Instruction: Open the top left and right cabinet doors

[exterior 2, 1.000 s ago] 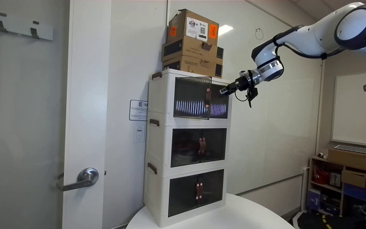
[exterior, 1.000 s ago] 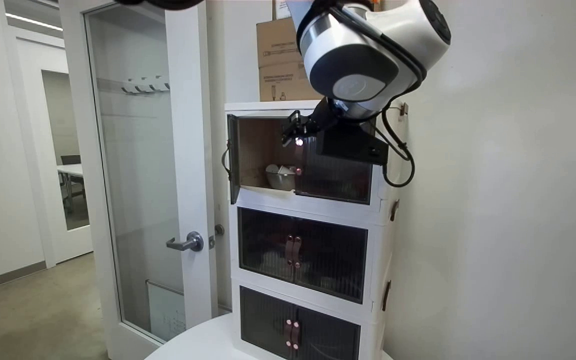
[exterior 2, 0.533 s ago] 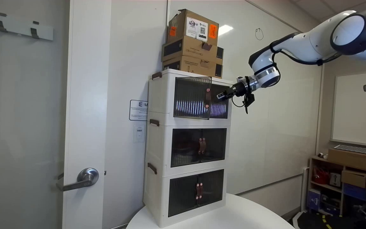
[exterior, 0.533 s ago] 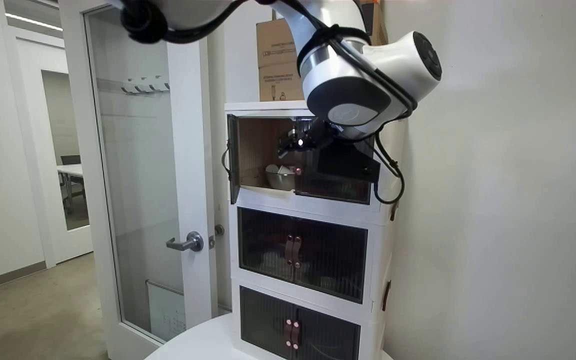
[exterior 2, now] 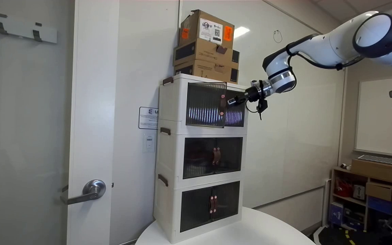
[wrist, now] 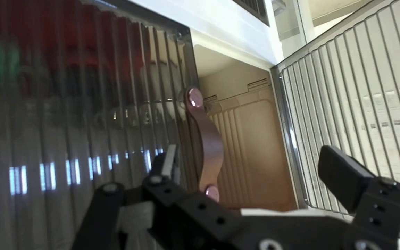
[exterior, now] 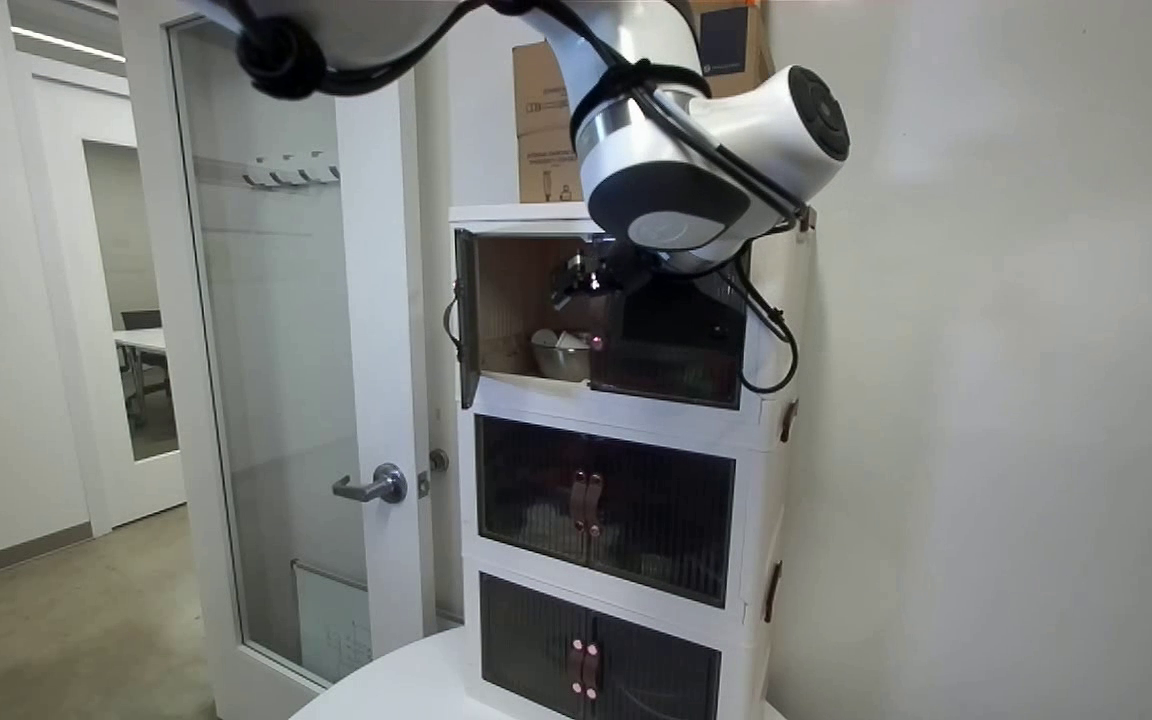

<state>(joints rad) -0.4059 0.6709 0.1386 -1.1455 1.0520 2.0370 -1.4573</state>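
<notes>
Pincer (wrist: 252, 166) spread and empty before white cabinet (exterior 2: 168, 153); top left door (exterior: 469, 320) open, top right door (wrist: 82, 121) closed. Treat latter as probably light, rigid, slick; grasp its strap handle (wrist: 212, 146) mid-length, expecting flex.

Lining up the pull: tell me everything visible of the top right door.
The top right door is an upright, rectangular, ribbed, smoky see-through panel, perhaps plastic, on the top tier of the white cabinet. It looks shut. Near its inner edge a brown strap handle bows out between two pink studs. In the wrist view the open jaws flank the handle; contact is unclear.
</notes>
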